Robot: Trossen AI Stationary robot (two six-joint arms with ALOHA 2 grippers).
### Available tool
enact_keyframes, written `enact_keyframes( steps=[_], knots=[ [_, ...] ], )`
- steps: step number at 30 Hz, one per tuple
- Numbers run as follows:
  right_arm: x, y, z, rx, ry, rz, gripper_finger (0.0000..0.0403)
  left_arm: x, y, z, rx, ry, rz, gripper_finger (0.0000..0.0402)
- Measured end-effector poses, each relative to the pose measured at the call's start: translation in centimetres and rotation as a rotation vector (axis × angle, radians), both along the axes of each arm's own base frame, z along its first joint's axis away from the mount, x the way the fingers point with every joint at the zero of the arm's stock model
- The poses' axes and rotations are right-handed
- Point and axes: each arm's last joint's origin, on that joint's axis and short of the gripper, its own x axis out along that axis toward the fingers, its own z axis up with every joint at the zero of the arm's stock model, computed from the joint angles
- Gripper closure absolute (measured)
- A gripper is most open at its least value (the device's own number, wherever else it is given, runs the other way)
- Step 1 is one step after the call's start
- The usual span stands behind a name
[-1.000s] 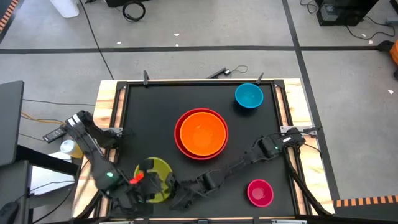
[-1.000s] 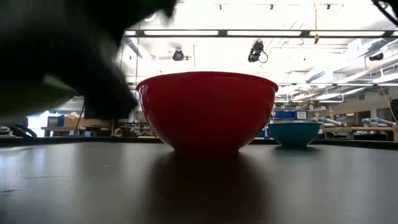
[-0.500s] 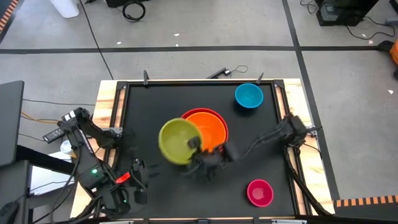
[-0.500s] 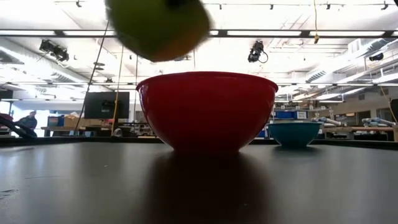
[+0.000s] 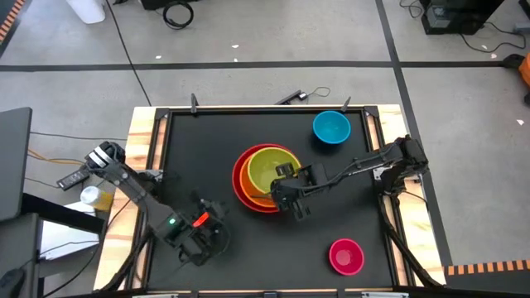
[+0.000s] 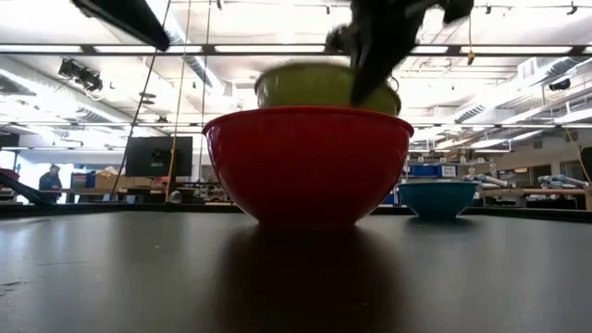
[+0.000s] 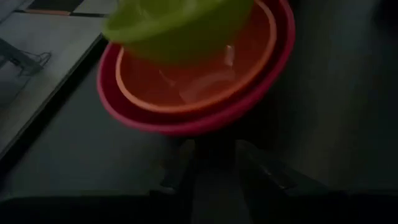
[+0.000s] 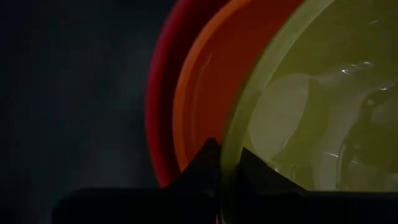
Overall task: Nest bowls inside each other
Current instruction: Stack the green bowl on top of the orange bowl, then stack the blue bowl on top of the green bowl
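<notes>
The yellow-green bowl [image 5: 270,171] hangs mouth up over the orange bowl [image 5: 248,189], which is nested in the red bowl [image 5: 238,182] at the table's middle. My right gripper [image 5: 287,193] is shut on the yellow-green bowl's rim. In the low view the yellow-green bowl [image 6: 310,88] shows above the red bowl's rim [image 6: 308,114]. My left gripper [image 5: 204,241] is open and holds nothing, near the front left, pointing toward the red bowl [image 7: 186,121]. The blue bowl [image 5: 331,127] stands on its base at the far right. The pink bowl [image 5: 346,256] stands at the near right. My right gripper pinches the yellow-green bowl's rim [image 8: 221,163] at its near right part, one finger [image 8: 256,171] inside the bowl and one [image 8: 202,163] outside. The fingers come from above, slanting down. The bowl's underside is sunk behind the red rim; whether it touches the orange bowl cannot be told.
Wooden rails [image 5: 147,157] frame the black table top. Bare black surface lies left of the red bowl and along the front middle. A dark cable and clamp [image 5: 298,96] lie by the far edge.
My right gripper has carried the yellow-green bowl up from the table's near left corner and toward the right, over the orange and red bowls, and has then sunk with it. The bowl, tipped on the way, now hangs mouth up. My left gripper has drawn back from the bowl.
</notes>
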Motion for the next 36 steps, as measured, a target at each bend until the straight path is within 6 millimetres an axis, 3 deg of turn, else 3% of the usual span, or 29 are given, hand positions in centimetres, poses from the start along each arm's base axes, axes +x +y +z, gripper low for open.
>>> enact_keyframes(
  steps=[4, 7, 13, 18, 24, 28, 32, 36],
  knots=[
    [0.1, -0.6, -2.2, 0.016, -0.003, -0.020, 0.0372, 1.4, 0.6, 0.7, 0.018, -0.009, -0.021, 0.0285],
    [0.6, -0.8, -2.3, 0.014, -0.073, -0.077, 0.0329, 2.1, 0.9, 1.7, 0.033, -0.014, -0.034, 0.0282],
    [0.9, -0.3, -0.1, -0.083, -0.165, -0.198, 0.0234, 2.9, 2.0, 1.9, 0.024, -0.027, 0.010, 0.0267],
    [-0.9, -1.0, 2.8, -0.257, -0.101, -0.392, 0.0208, 3.3, 2.6, 1.9, 0.001, -0.046, 0.053, 0.0258],
    [-5.3, -4.9, 7.5, -0.184, -0.119, -0.593, 0.0216, 3.3, 3.2, 0.4, 0.024, -0.022, 0.072, 0.0257],
    [-9.1, -8.8, 8.6, -0.094, -0.166, -0.774, 0.0218, 3.0, 3.9, -1.6, 0.023, 0.017, 0.098, 0.0257],
    [-12.0, -12.6, 6.8, -0.122, -0.194, -0.965, 0.0218, 2.6, 4.6, -3.0, 0.010, 0.047, 0.127, 0.0257],
    [-13.2, -15.7, 2.8, -0.126, -0.207, -1.065, 0.0218, 2.5, 5.0, -3.6, -0.005, 0.069, 0.143, 0.0257]
  ],
)
